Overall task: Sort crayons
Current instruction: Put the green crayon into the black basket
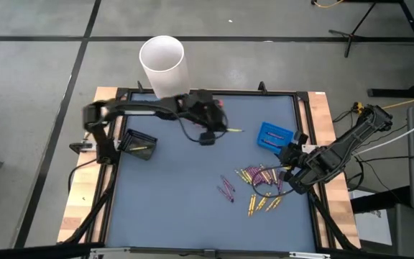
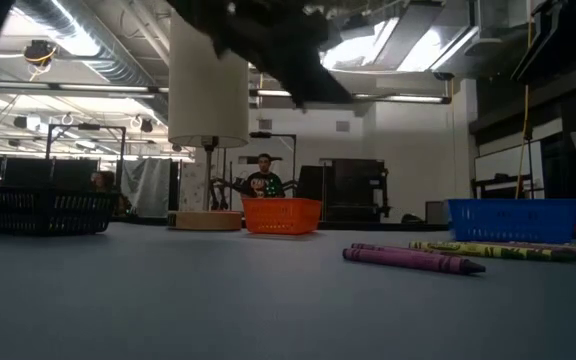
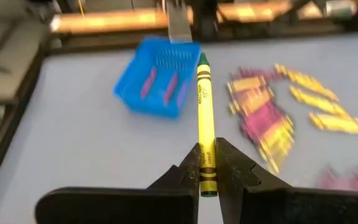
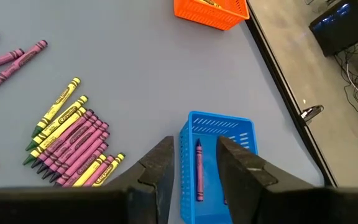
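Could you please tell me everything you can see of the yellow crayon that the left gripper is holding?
The yellow paper-wrapped crayon is a thin stick with a dark green tip and dark bands and printing on its label. The left gripper is shut on its rear end, between the two dark fingers, so it juts straight forward. In the high view it is lifted above the grey-blue table mat, pointing toward the small blue plastic basket. Nothing but the fingers touches it.

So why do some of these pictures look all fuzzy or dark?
Left wrist view: the held yellow crayon is sharp, but the blue basket and crayon pile behind blur. Low view: bright ceiling lights turn the arm overhead into a dark silhouette. Right wrist view: sharp throughout.
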Controlling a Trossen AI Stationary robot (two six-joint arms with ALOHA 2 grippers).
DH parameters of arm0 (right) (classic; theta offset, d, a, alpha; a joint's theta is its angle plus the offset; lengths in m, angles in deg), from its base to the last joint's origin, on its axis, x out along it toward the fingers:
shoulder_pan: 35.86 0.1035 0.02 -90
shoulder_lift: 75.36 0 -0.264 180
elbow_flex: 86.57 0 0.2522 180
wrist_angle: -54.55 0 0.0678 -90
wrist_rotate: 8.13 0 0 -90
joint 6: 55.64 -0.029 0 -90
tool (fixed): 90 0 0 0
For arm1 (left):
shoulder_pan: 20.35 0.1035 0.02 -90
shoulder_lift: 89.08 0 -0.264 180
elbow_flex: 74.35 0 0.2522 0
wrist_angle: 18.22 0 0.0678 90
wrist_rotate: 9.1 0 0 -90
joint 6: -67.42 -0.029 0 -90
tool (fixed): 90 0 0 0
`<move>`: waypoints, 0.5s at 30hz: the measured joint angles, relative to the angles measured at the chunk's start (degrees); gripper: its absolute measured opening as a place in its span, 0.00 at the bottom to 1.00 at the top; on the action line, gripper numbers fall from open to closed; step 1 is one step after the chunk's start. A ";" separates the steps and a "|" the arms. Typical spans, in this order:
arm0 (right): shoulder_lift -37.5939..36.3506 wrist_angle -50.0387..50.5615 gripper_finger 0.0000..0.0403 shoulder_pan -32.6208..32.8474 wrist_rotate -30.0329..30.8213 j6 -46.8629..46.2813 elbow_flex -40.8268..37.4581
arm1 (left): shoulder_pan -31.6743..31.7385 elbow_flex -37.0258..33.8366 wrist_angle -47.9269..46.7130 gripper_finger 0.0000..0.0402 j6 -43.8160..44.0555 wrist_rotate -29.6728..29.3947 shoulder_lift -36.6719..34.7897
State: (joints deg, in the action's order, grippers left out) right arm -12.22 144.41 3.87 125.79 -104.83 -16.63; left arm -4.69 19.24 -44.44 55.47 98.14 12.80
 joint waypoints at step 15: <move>0.00 -0.22 0.30 0.00 0.00 0.00 -0.01 | -0.89 -0.16 -55.17 0.04 7.20 -13.60 -27.53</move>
State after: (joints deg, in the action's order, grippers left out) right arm -12.22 144.19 3.87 125.79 -104.83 -16.64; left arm -5.57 19.08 -99.60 62.67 84.55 -14.73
